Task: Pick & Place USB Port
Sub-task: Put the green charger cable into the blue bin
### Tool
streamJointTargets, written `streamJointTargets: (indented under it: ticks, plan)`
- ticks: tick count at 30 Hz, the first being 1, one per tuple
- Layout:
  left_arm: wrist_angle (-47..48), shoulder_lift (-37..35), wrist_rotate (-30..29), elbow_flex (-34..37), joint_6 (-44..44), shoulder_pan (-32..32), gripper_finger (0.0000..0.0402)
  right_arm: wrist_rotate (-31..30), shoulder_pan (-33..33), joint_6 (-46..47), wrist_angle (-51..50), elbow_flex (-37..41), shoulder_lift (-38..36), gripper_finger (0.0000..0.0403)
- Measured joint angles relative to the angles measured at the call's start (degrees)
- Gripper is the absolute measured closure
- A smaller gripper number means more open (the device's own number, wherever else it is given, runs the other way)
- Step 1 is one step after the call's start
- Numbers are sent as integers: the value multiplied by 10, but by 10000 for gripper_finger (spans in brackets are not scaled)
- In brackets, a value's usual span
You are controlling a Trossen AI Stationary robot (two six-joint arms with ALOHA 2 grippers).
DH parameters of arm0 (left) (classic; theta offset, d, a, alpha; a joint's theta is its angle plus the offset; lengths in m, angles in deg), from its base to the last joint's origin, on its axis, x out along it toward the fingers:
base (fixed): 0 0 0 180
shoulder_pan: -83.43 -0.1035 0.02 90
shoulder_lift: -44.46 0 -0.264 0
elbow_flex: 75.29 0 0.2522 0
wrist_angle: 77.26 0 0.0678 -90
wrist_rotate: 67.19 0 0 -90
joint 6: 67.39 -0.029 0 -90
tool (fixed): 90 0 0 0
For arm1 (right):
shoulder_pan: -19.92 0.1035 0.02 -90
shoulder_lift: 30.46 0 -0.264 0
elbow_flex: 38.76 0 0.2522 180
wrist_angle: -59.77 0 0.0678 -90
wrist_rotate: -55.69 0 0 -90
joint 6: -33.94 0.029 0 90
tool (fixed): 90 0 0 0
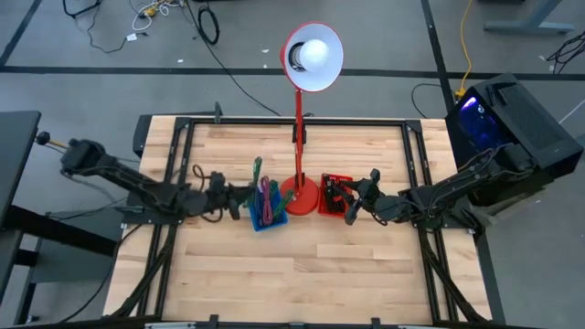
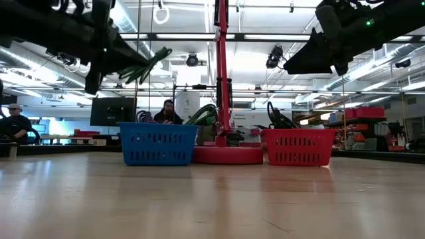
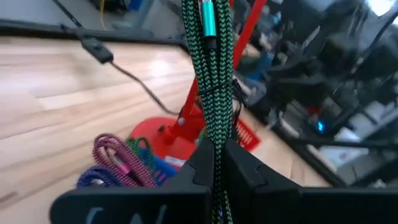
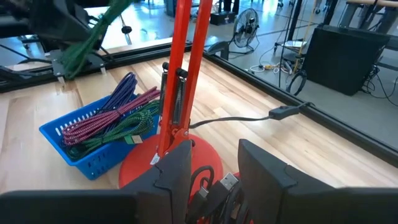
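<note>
Green braided cable (image 3: 210, 74) is pinched tight in the left gripper (image 3: 219, 163) just above the blue basket (image 1: 266, 220), probably lifted to carry over; right gripper (image 4: 214, 163) hangs mostly closed over the red basket (image 1: 329, 206) at the lamp's (image 1: 301, 119) 3 o'clock, likely waiting to receive it
</note>
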Motion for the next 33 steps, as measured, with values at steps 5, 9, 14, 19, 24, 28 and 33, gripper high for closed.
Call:
streamJointTargets:
  ticks: [5, 9, 14, 19, 24, 28, 33]
  plan:
    - [-42, 74, -94, -15, 10, 63, 385, 0, 0, 0, 0, 0, 0, 271]
    - [-48, 136, -117, -37, 39, 72, 385, 0, 0, 0, 6, 0, 0, 271]
    - [-79, 216, -129, -44, 87, 71, 385, 1, 0, 0, 12, 0, 0, 271]
    - [-182, 287, -127, -46, 89, 72, 385, 2, 0, 0, 13, 0, 0, 271]
    - [-207, 336, -132, -49, 117, 72, 385, 2, 0, 0, 13, 0, 0, 271]
    - [-204, 361, -133, -54, 141, 72, 385, 2, 0, 0, 13, 0, 0, 271]
    - [-204, 372, -125, -58, 145, 72, 385, 2, 0, 0, 13, 0, 0, 271]
